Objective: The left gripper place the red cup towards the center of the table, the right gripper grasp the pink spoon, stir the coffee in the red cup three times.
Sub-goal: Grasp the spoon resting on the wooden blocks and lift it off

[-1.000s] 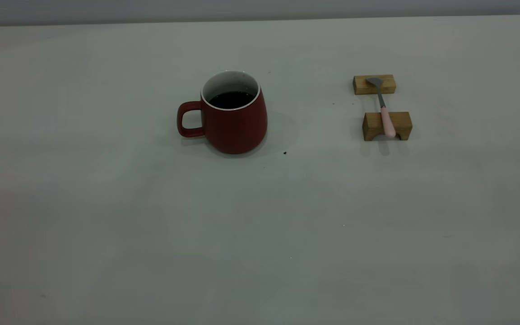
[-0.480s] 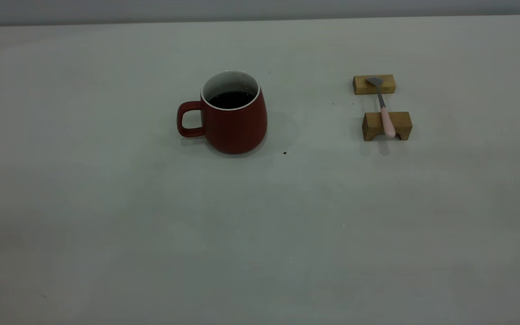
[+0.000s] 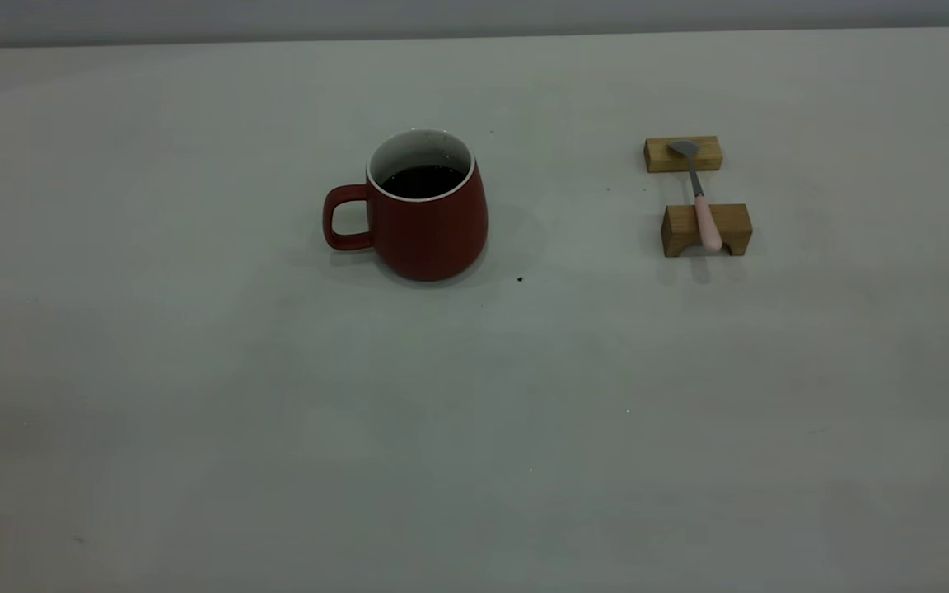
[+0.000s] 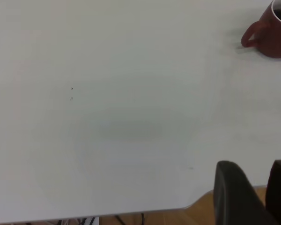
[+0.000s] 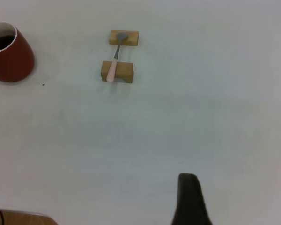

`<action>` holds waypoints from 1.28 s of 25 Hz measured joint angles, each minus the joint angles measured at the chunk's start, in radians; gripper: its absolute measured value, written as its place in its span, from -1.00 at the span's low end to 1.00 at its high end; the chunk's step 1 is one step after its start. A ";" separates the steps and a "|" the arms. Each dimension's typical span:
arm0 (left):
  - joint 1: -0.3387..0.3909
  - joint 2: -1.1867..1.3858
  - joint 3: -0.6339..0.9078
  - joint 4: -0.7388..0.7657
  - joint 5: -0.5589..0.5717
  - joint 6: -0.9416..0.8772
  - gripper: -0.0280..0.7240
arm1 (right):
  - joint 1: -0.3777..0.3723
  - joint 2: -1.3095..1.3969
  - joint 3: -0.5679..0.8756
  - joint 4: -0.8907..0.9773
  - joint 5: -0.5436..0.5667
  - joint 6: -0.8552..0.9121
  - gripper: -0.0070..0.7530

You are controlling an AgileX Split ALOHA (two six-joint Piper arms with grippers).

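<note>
The red cup (image 3: 429,222) stands upright on the table (image 3: 474,412) a little left of centre, handle to the left, with dark coffee (image 3: 421,181) inside. The pink spoon (image 3: 703,206) lies across two wooden blocks to its right, bowl on the far one. Neither arm shows in the exterior view. My left gripper (image 4: 257,171) is partly open by the table's edge, far from the cup (image 4: 274,35). Only a dark part of my right gripper (image 5: 189,197) shows, well short of the spoon (image 5: 114,61) and the cup (image 5: 9,58).
The far wooden block (image 3: 709,156) and the near, notched block (image 3: 734,226) carry the spoon. A small dark speck (image 3: 520,279) lies right of the cup's base. The table's edge (image 4: 154,210) runs just under the left gripper, with wooden floor beyond.
</note>
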 joint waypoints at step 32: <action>0.000 0.000 0.001 -0.002 0.000 0.000 -0.28 | 0.115 1.444 -0.326 0.153 -0.593 -0.117 0.73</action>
